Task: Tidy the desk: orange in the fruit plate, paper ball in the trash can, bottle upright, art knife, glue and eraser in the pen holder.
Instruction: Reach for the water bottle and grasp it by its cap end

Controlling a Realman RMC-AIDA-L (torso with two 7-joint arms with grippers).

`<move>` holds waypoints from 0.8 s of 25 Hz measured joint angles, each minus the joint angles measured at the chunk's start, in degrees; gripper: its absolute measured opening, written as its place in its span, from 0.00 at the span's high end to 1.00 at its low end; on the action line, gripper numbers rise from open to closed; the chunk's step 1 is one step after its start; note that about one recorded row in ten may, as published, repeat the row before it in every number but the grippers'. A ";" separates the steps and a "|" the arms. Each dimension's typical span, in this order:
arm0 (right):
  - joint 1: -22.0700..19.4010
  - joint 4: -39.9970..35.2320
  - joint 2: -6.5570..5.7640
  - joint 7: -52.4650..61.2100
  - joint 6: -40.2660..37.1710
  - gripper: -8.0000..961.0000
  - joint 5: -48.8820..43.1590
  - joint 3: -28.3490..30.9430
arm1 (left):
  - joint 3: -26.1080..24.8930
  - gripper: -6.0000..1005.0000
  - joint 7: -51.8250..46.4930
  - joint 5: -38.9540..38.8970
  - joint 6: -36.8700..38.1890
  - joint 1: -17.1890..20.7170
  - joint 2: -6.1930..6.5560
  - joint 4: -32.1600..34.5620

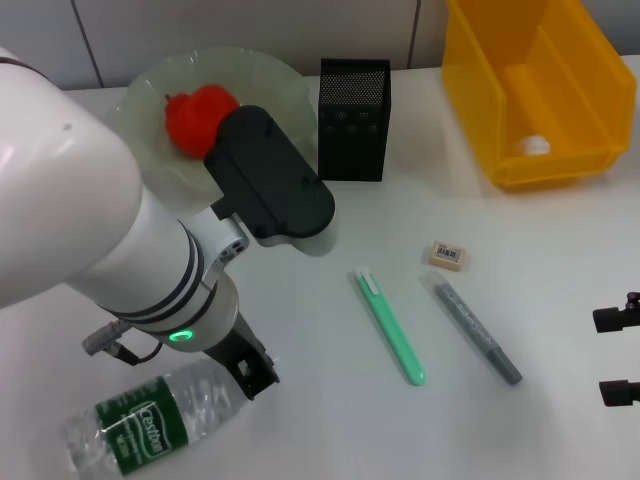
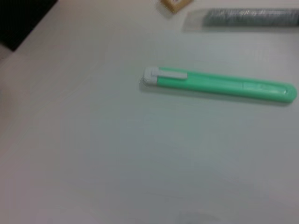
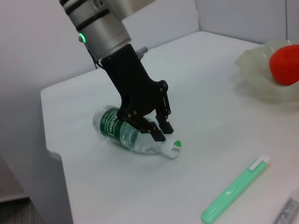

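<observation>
We see the orange [image 1: 198, 118] already sitting in the fruit plate [image 1: 268, 82] at the far left of the desk. The pen holder [image 1: 354, 119], just right of the plate, shows nothing we can make out inside. The trash can [image 1: 530, 90] at the far right has a small white lump [image 1: 533, 144] on its floor; we can't tell what it is. The bottle [image 1: 150, 420] lies on its side at the near left, cap [image 3: 172, 148] pointing toward the middle of the desk. The left gripper [image 3: 158, 131] is down over the bottle's neck end, its fingers partly closed, not clamped as far as we can see. The eraser [image 1: 446, 255] lies flat on the desk right of centre, outside any container. Near it lie a green art knife [image 1: 390, 325] and a grey pen-like stick [image 1: 477, 329], side by side and apart, both loose on the desk. The right gripper [image 1: 618, 355] sits at the near right edge with its two finger tips apart, holding nothing.
</observation>
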 joint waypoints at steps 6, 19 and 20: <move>0.43 0.00 0.06 0.14 0.24 0.14 -0.12 -0.22 | -0.03 0.91 0.02 -0.31 1.34 -0.14 -0.06 1.11; 0.77 0.00 0.26 0.15 0.56 0.14 -0.24 -0.30 | -3.03 0.82 -0.56 -0.37 4.28 -0.75 -0.15 3.47; 0.82 0.00 0.26 0.16 0.56 0.14 -0.24 -0.28 | -3.29 0.80 -0.58 -0.50 4.55 -0.77 -0.16 3.42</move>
